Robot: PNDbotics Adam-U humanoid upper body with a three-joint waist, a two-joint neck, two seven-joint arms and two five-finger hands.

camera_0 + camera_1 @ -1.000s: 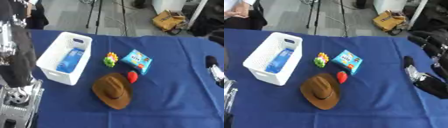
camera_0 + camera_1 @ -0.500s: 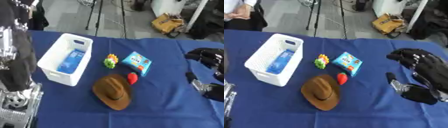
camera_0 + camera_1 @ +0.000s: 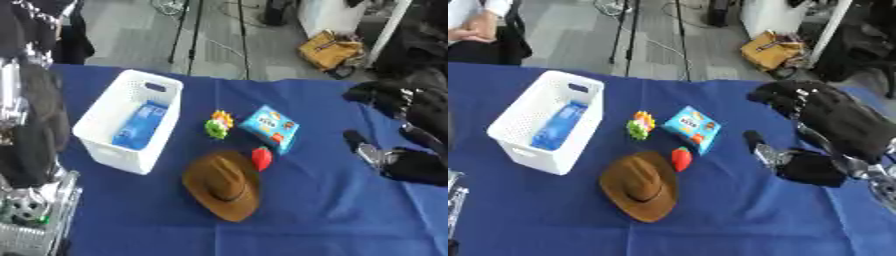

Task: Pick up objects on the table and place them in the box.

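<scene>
**Black right hand above the cloth, nothing in it**

Black fingers (image 3: 776, 95) on your right hand (image 3: 833, 117) reach toward the middle of the table, slightly bent and spread, with nothing held; the thumb (image 3: 756, 140) sticks out below them, apart from the fingers. The hand hangs over bare blue tablecloth (image 3: 737, 215) at the right side, well apart from every object.

Nearest to your hand lies the blue snack box (image 3: 692, 128), tilted on the cloth. Just below its lower corner sits a small red object (image 3: 682, 158), touching or nearly touching the brim of the brown cowboy hat (image 3: 641, 186). Left of the snack box stands a small green and yellow toy (image 3: 639, 125).

The white perforated box (image 3: 546, 121) stands at the left of the table, and a blue packet (image 3: 558, 125) already lies inside it.

Your left arm (image 3: 35, 125) shows only as a dark mass along the left edge; you cannot tell how its hand is set.
</scene>
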